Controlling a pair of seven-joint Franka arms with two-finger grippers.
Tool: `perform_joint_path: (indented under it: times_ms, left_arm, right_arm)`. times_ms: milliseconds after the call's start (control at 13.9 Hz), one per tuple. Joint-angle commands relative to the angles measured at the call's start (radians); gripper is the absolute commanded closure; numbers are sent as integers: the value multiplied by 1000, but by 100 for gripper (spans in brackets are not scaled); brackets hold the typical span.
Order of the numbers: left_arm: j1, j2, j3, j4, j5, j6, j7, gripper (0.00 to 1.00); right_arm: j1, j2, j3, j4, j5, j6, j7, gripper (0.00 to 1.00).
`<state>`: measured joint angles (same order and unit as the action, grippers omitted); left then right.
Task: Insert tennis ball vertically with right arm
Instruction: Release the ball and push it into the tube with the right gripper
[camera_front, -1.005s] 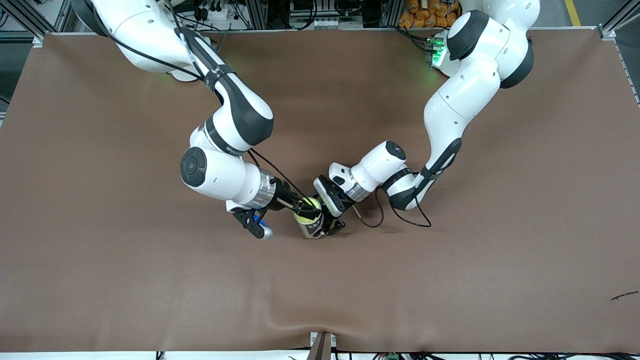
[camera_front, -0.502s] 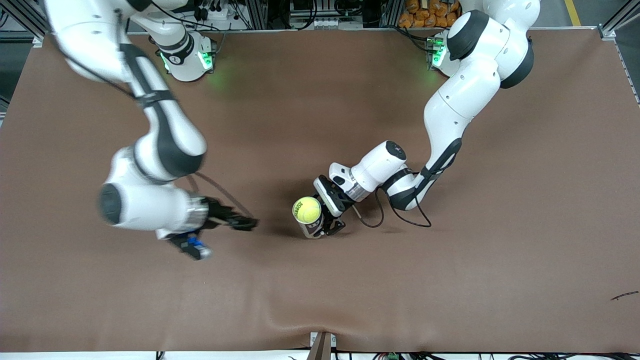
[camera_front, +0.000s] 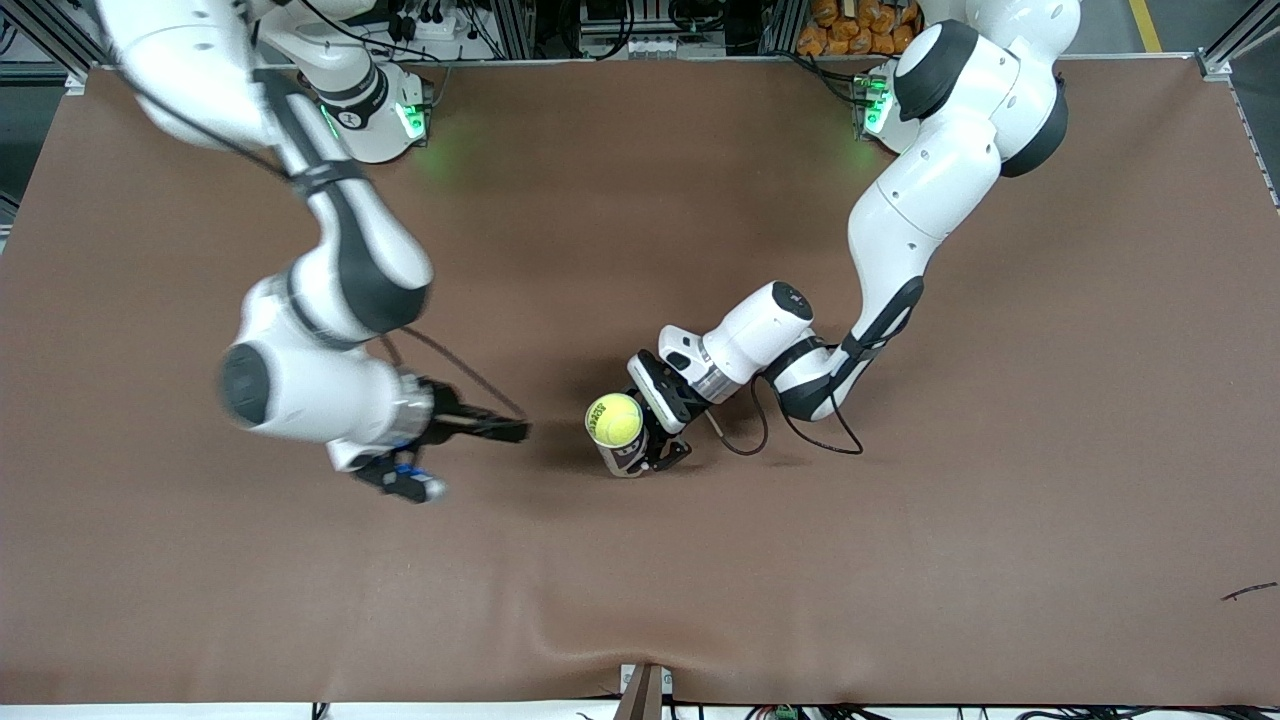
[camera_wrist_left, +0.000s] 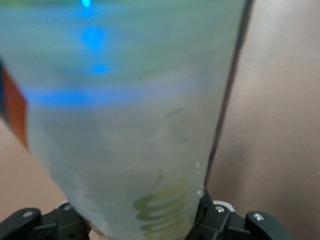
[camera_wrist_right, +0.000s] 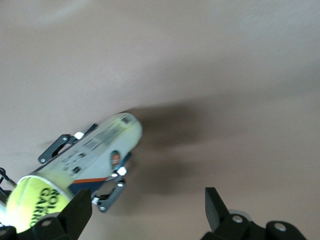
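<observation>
Our left claw (camera_front: 655, 445) clamps the tube (camera_front: 622, 452) upright, steadying it; tennis ball (camera_front: 613, 419) sits atop. Right claw (camera_front: 505, 430), open and empty, is beside.

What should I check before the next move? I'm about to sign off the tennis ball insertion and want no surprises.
1. Tennis ball sits in the mouth of the tube: ok.
2. Ball pushed fully down inside: not ok, it shows at the rim.
3. Left pincer shut on the tube, which stands upright on the table: ok.
4. Right pincer open, holding nothing: ok.
5. Right pincer clear of the tube, over the table toward the right arm's end: ok.
6. Earlier balls deeper in the tube: cannot tell.
</observation>
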<state>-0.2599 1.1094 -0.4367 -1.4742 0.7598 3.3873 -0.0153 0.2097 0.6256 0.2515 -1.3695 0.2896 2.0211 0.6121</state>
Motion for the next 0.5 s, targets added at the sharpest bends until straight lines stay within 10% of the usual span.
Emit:
perform_joint_path:
  times_ms: [0,431]
  left_arm:
    - [5,1,3,-2,9,20,3,23]
    - [7,1,3,-3,9,20,5,23]
  right_arm:
    - [65,0,-3,-10,-21,21,116,0]
    - [125,29,-1,-2,-18,151,184,0]
